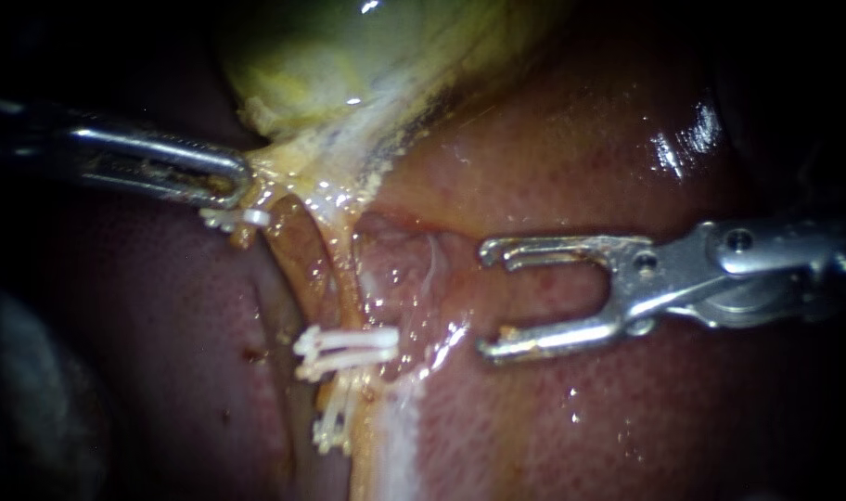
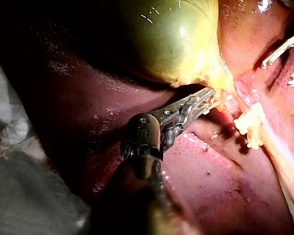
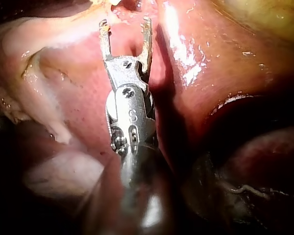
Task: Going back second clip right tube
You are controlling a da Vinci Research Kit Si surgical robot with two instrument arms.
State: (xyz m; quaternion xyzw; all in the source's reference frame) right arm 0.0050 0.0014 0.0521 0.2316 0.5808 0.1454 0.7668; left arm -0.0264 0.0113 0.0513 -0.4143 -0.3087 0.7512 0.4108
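Observation:
My right instrument (image 1: pixel 486 300) comes in from the right with its jaws wide open and empty, a short way to the right of the tubes. The right wrist view shows the same open jaws (image 3: pixel 125 23) over the liver. The right tube (image 1: pixel 347 278) runs down from the gallbladder (image 1: pixel 349 56). White clips (image 1: pixel 347 345) sit across the tube, with another white clip (image 1: pixel 334 422) just below. My left instrument (image 1: pixel 230 181) is shut on the yellow tissue at the gallbladder's neck, also seen in the left wrist view (image 2: pixel 202 101). A small white clip (image 1: pixel 234 220) lies just under its jaws.
Liver (image 1: pixel 553 139) surrounds the tubes on both sides, wet and shiny. A second, darker tube (image 1: pixel 293 255) runs beside the right one. In the left wrist view the gallbladder (image 2: pixel 171 39) bulges ahead of the instrument, with grey cloth (image 2: pixel 19 196) beside its shaft.

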